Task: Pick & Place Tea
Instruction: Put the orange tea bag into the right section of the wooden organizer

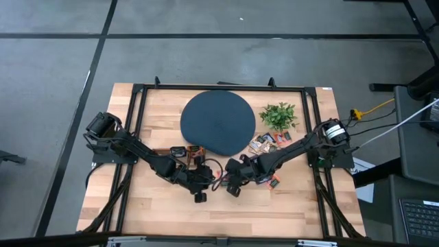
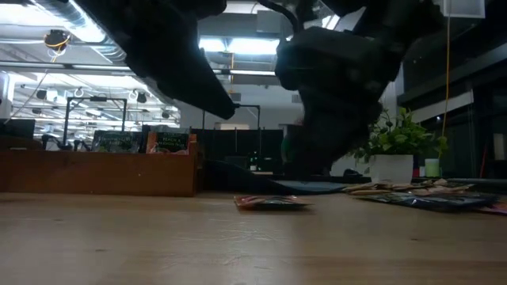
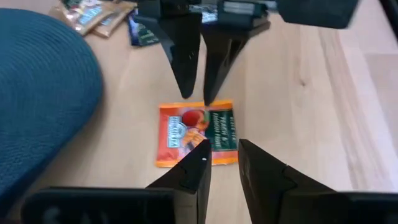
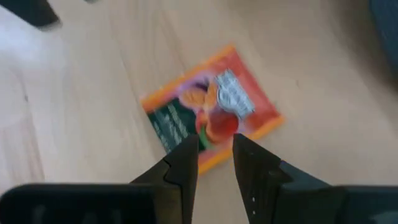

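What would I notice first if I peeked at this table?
Two dark robot arms meet nose to nose at the table's middle, left gripper and right gripper both poised over one orange tea sachet lying flat on the wood. Behind them sits a big round dark disc, with a small green plant and a heap of sachets beside it.

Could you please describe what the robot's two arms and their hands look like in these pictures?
Both arms are dark, nearly black, jointed links rising from bases at the table's sides. The right arm carries a silvery cylindrical part near its base, with yellow and pale cables beside it. The left hand and right hand each end in two matte black, wedge-shaped fingers tapering to blunt tips.
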### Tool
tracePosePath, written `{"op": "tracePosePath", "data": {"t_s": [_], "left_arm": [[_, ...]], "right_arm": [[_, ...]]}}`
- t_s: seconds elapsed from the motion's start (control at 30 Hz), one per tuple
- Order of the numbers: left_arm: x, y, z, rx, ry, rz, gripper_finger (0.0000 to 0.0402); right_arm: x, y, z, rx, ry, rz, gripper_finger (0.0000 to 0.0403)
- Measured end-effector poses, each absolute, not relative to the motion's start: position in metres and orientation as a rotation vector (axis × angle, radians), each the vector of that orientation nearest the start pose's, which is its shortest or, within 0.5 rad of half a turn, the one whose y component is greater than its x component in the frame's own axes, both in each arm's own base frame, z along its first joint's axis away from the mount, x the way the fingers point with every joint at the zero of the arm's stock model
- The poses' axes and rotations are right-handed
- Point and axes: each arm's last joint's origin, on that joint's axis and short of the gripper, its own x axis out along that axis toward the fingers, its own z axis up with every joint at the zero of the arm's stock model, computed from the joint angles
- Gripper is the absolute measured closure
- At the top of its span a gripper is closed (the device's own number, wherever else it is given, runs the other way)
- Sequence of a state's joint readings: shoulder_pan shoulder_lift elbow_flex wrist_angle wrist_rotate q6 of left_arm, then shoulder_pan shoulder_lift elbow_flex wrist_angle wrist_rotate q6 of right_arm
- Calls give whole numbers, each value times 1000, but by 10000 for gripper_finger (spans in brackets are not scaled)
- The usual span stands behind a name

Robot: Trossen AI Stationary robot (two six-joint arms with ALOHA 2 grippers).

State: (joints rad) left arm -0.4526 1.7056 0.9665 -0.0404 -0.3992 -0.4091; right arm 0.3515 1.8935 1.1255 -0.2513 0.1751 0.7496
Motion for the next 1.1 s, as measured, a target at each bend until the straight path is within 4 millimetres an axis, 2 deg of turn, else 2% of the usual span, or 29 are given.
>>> {"op": "tracePosePath", "data": {"t_s": [0.2, 0.4, 0.53, 0.83, 1.1], "left_arm": [[316, -142, 174, -73, 714, 80, 323], [324, -146, 152, -64, 728, 79, 328], [324, -144, 142, -21, 746, 126, 333], [330, -144, 120, -33, 796, 98, 357], [336, -141, 111, -13, 768, 128, 380]], "right_arm": [[349, 128, 141, 455, 1001, -237, 325], [348, 129, 136, 463, 1045, -211, 341], [348, 129, 136, 460, 1045, -214, 343], [347, 128, 135, 431, 1055, -208, 339], [343, 132, 134, 456, 1080, -242, 338]]}}
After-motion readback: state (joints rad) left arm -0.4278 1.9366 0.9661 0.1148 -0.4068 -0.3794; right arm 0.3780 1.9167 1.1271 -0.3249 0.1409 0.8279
